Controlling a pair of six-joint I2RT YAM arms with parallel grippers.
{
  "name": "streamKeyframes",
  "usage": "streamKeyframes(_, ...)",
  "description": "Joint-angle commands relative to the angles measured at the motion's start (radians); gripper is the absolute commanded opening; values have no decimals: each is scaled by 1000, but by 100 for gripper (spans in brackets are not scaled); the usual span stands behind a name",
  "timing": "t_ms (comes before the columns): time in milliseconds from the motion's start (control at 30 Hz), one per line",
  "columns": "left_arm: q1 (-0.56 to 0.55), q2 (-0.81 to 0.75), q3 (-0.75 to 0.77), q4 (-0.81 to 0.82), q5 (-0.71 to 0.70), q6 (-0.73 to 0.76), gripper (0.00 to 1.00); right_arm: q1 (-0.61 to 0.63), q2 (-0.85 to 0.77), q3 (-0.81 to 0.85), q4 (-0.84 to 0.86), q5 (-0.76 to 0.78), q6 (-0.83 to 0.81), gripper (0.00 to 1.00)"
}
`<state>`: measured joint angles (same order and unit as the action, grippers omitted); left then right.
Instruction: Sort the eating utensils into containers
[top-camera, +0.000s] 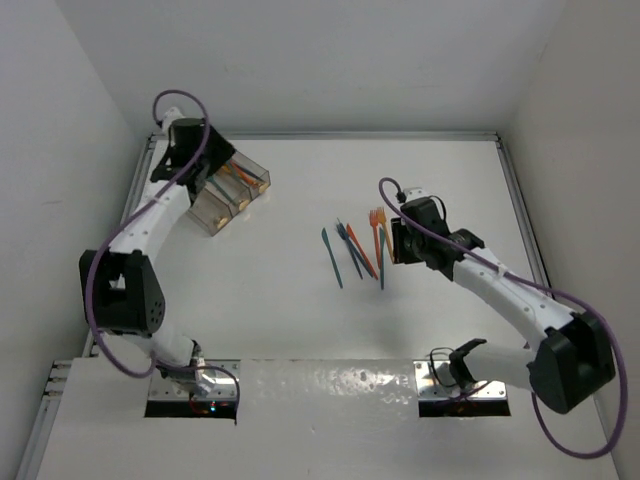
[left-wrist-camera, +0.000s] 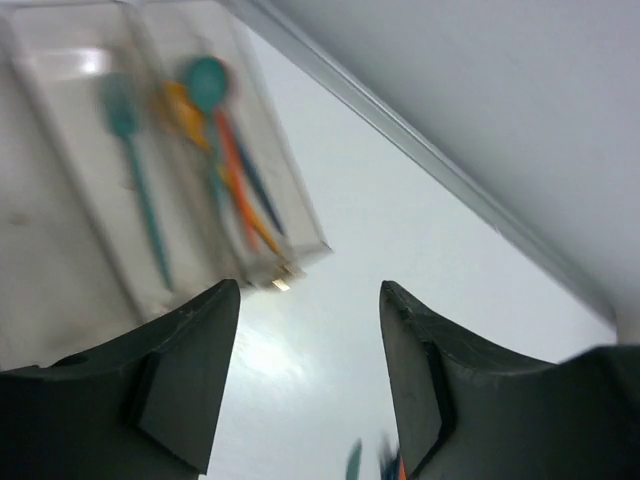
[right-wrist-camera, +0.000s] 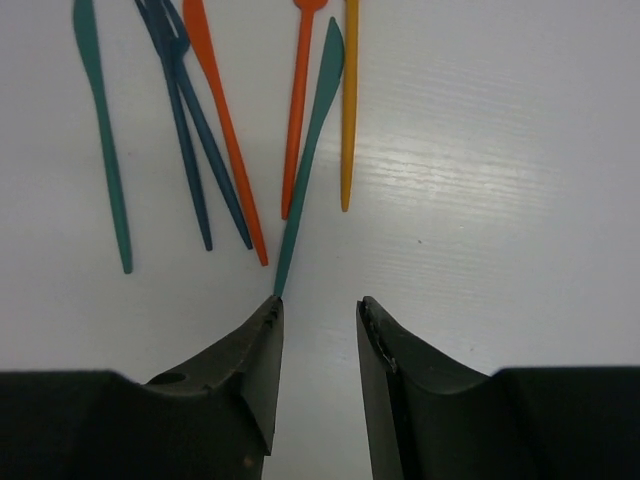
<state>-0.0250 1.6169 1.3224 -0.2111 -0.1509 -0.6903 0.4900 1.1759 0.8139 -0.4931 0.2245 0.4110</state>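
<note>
- The left claw is wide open and holds nothing.
- Near it sits the clear tray. One teal fork lies in one slot. Blurry orange, teal and blue spoons lie in the next.
- The right claw is open a little and empty.
- A thin teal knife ends at its left fingertip, among blue and orange utensils on the white bench.

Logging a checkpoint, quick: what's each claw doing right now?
Left claw: open, empty.
Right claw: open, narrow gap, holding nothing; teal knife tip beside it.
</note>
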Motion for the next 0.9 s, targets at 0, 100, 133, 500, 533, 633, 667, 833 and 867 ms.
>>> streamKeyframes(0,-159,-95,-55,-30,19,124,57,-40,82,30,85,-26,-11,35)
streamKeyframes(100,-272,-153,-129,-51,69,146,59,-76,157,37,123,-66,-18,34)
streamKeyframes(133,-294,-175,-147,-66,79,147,60,-82,175,48,134,-80,-20,34)
streamKeyframes(500,-484,-218,-328,-73,125,92,61,-100,459,212,192,-180,-31,32)
streamKeyframes(533,-484,-221,-328,-73,125,89,61,-100,476,221,191,-182,-26,32)
streamKeyframes(633,-486,-242,-356,-79,128,84,61,-100,534,255,202,-172,-23,31)
streamKeyframes(667,-486,-249,-367,-80,126,84,61,-100,551,266,205,-175,-24,30)
streamKeyframes(833,-486,-281,-381,-103,120,83,61,-100,674,343,192,-160,-18,29)
streamKeyframes(867,-486,-284,-382,-105,122,81,61,-100,688,352,189,-160,-15,29)
